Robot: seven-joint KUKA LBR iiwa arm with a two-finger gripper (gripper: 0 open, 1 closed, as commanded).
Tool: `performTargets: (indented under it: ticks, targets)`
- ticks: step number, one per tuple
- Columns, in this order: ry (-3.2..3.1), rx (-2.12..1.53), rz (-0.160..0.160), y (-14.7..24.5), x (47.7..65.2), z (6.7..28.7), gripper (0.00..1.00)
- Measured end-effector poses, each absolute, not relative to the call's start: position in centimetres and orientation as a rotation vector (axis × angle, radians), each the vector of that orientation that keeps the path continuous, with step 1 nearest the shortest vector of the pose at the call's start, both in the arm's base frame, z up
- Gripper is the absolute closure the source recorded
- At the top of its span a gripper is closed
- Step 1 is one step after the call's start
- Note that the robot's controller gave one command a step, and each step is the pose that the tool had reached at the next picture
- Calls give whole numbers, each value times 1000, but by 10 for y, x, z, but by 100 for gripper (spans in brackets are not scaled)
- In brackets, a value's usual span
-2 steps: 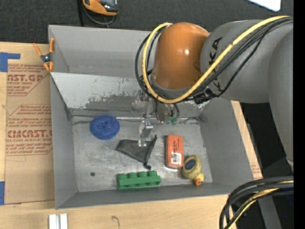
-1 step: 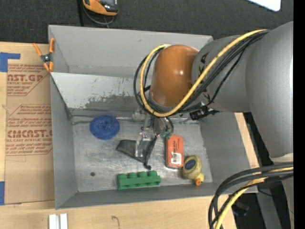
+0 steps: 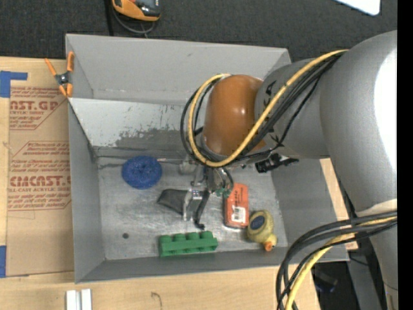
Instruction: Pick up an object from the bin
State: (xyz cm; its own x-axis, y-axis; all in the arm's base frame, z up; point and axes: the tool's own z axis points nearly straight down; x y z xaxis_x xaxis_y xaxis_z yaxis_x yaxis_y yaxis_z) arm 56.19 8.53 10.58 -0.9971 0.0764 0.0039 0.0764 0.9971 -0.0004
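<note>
Dark grey wedge [image 3: 171, 200] lies nr bin ctr, right against the gripper [image 3: 197, 206] on its view-left side. Can't tell if it's gripped or how wide the gripper stands. Just view-right: orange box [image 3: 236, 205], then yellow tape measure [image 3: 261, 227]. Below: green brick [image 3: 188, 243]. Further up-left: blue scrubber [image 3: 142, 172], nr bin [image 3: 84, 192] back slope.

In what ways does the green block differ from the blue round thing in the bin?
The green block is a long, straight bar with studs on top; the blue round thing is a rough-looking disc. The green block lies by the bin's near wall, the blue round thing farther back and left. Both rest loose on the floor.
</note>
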Motion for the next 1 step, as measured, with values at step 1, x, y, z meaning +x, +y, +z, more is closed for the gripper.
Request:
performTargets:
  ticks: [1]
  targets:
    - [-3126,-321,-2,79,558,126,0]
